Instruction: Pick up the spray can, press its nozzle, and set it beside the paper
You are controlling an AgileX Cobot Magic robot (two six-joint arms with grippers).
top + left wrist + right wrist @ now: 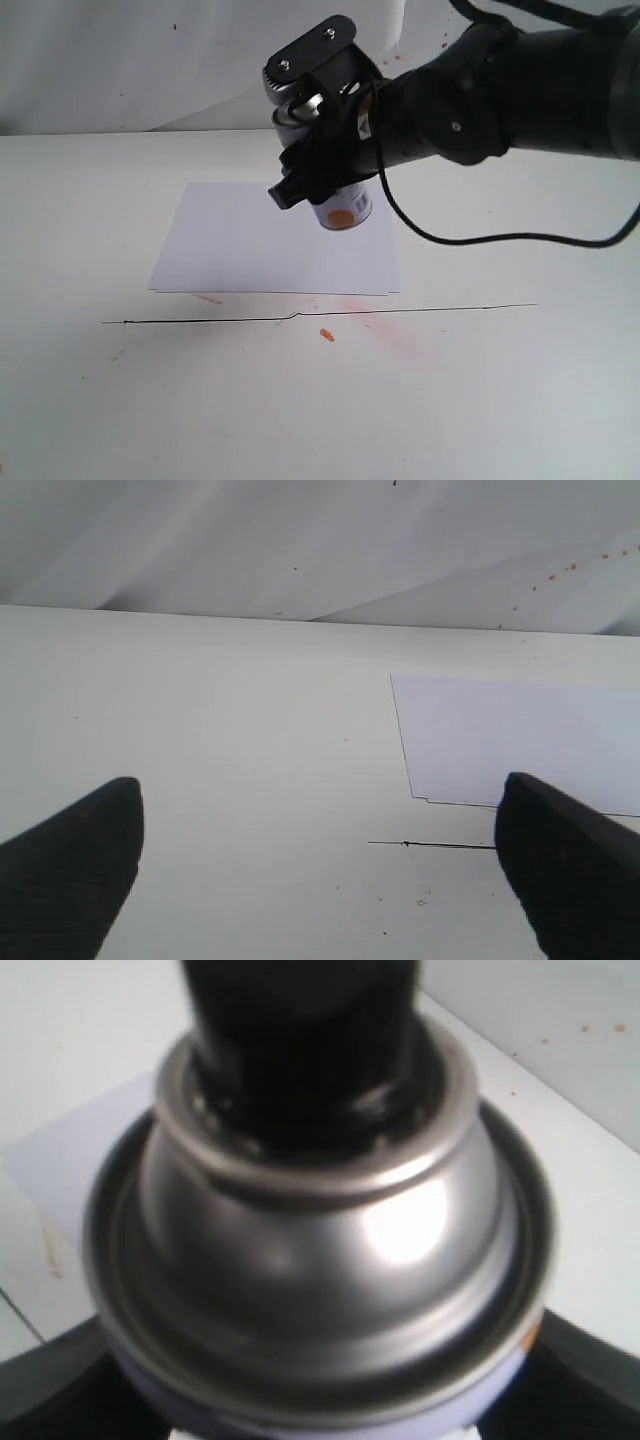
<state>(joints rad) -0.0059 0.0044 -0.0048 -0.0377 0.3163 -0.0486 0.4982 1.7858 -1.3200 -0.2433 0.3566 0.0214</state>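
My right gripper (322, 168) is shut on the spray can (343, 209) and holds it in the air over the far right part of the paper (250, 245). The can's lower end with an orange dot sticks out below the fingers. In the right wrist view the can's silver shoulder (320, 1260) fills the picture, with the black nozzle (300, 1040) on top. The paper lies flat on the white table. My left gripper (320, 865) is open over bare table, with the paper's corner (520, 740) beyond one finger (575, 870). The left arm is out of the exterior view.
A thin black line (320, 314) runs across the table just in front of the paper. An orange fleck (326, 335) and faint orange stains lie near it. A white backdrop (150, 60) hangs behind the table. A black cable (480, 238) loops under the right arm.
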